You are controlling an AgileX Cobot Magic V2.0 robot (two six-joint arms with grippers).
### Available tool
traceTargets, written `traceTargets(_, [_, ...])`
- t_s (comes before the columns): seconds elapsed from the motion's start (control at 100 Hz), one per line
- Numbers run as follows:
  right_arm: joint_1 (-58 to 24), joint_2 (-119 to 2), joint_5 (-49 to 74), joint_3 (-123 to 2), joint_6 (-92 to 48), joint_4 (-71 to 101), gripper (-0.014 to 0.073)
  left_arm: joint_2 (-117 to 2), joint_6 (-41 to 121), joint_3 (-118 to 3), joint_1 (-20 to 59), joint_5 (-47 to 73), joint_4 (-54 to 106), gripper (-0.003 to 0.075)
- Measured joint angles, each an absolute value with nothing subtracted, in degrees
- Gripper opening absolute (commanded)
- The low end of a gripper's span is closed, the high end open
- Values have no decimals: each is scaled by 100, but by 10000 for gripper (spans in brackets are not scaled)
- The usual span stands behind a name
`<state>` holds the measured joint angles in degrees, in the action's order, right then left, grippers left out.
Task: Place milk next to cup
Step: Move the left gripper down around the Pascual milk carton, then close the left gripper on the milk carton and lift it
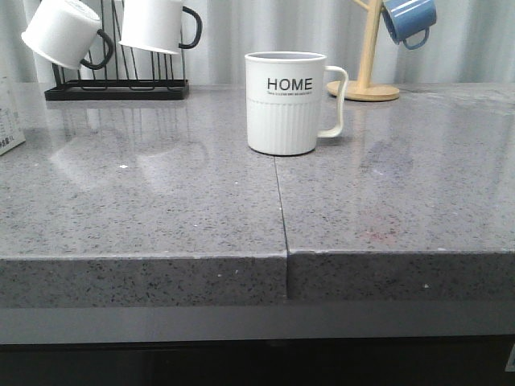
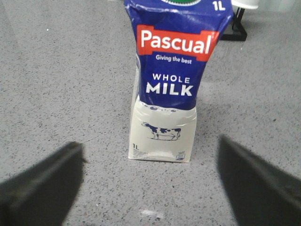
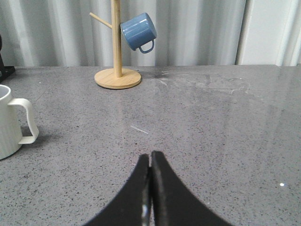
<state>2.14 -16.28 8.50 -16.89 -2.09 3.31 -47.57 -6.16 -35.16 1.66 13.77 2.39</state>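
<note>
The task looks barely begun: the milk (image 2: 163, 94) stands upright on the counter (image 1: 161, 209), ungrasped, before the left gripper (image 2: 150, 188) with its jaws spread wide, well apart from the cup (image 1: 286, 103), while the right gripper (image 3: 150, 188) stays-free pressed together

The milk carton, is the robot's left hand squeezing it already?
No. In the left wrist view the milk carton stands free on the counter, with the left gripper open and its fingers well apart from it.
</note>
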Motion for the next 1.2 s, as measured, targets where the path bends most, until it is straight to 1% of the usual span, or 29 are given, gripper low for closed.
traceTargets(0.1, [214,-1628,850,-1689,-209,331,-68,-4757,-606,-3343,166,1125,363,653])
traceTargets(0.39, [214,-1628,850,-1689,-209,331,-68,-4955,-593,-2934,166,0,399,652])
traceTargets(0.49, [214,-1628,850,-1689,-209,331,-68,-5219,-593,-2934,179,-429,399,652])
traceTargets(0.7, [214,-1628,850,-1689,-209,331,-68,-5898,-593,-2934,462,-1059,450,652])
traceTargets(0.93, [214,-1628,850,-1689,-209,331,-68,-6730,-593,-3228,491,-1604,526,652])
traceTargets(1.2, [214,-1628,850,-1689,-209,331,-68,-7594,-593,-3814,491,-1930,547,651])
